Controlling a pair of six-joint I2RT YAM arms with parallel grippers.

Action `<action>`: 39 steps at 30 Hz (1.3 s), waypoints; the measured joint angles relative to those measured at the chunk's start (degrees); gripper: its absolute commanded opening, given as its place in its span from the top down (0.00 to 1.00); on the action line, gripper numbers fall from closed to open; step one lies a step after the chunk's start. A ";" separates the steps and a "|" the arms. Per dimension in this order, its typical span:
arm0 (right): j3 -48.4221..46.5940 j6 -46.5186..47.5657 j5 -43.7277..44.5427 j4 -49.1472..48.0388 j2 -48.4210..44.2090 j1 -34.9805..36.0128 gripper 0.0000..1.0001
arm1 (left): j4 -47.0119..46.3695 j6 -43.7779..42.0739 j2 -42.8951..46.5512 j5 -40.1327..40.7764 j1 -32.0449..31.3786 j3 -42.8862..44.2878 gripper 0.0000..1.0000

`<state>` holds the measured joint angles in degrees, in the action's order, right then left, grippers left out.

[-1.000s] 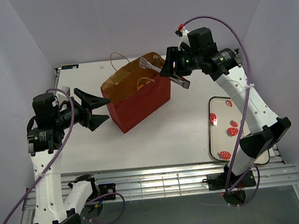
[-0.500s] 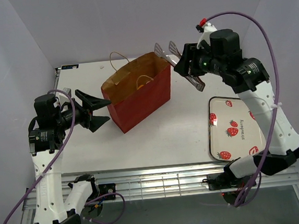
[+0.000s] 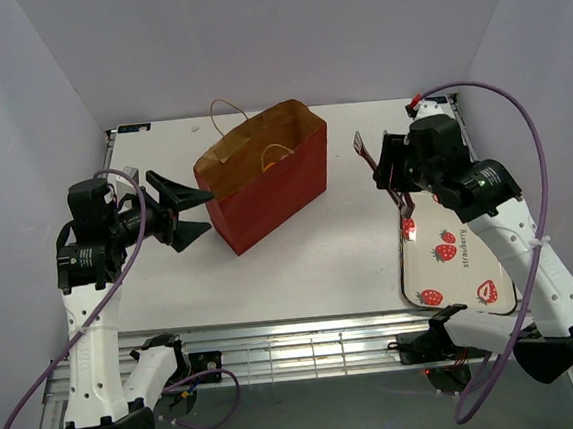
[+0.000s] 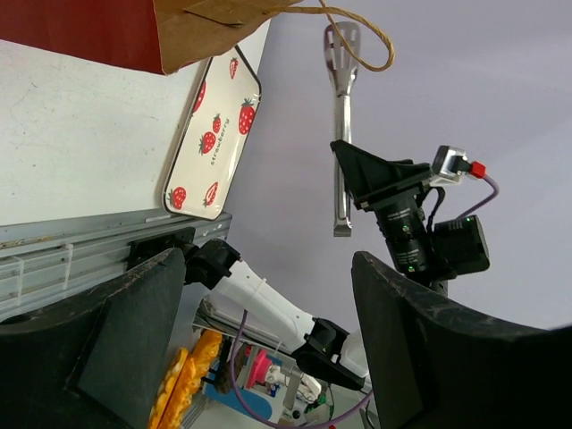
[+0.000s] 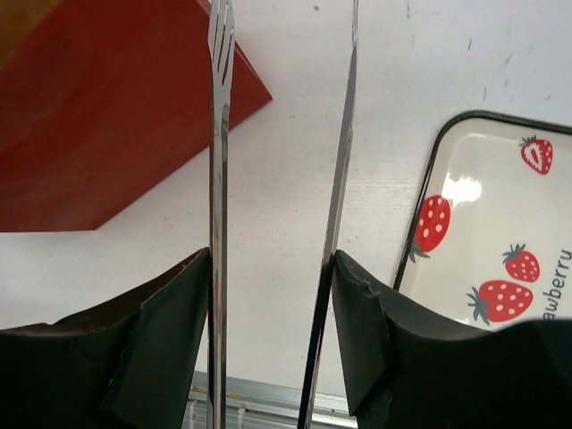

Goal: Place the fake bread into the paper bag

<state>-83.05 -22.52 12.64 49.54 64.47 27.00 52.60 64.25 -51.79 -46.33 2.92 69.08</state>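
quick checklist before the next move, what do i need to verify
1. paper bag upright, mouth open: ok
2. tongs gripped in right claw: ok
3. Nothing caught between the tongs' tips: ok
4. tray free of bread: ok, only its printed strawberries show
5. bread inside the paper bag: cannot tell, its bottom is hidden
6. left claw open beside the paper bag, holding nothing: ok

White arm links (image 3: 89, 342), black joints (image 3: 88, 242) (thin purple cables (image 3: 456, 84) trailing each).
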 measured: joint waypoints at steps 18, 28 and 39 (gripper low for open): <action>12.83 -0.87 -1.46 -4.22 7.39 -0.04 0.41 | -0.33 -0.37 -0.44 -0.59 0.00 -0.04 0.15; 18.49 2.27 -1.70 -8.31 15.17 -0.04 0.39 | -0.24 -0.37 0.44 -0.59 0.00 -0.04 0.15; 25.24 3.43 -5.62 -13.75 18.95 -0.39 0.38 | -0.13 -0.39 0.39 -0.61 0.00 -0.04 0.15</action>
<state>-57.80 -19.09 7.03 35.79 83.42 26.61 52.47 63.86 -51.40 -46.94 2.92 69.04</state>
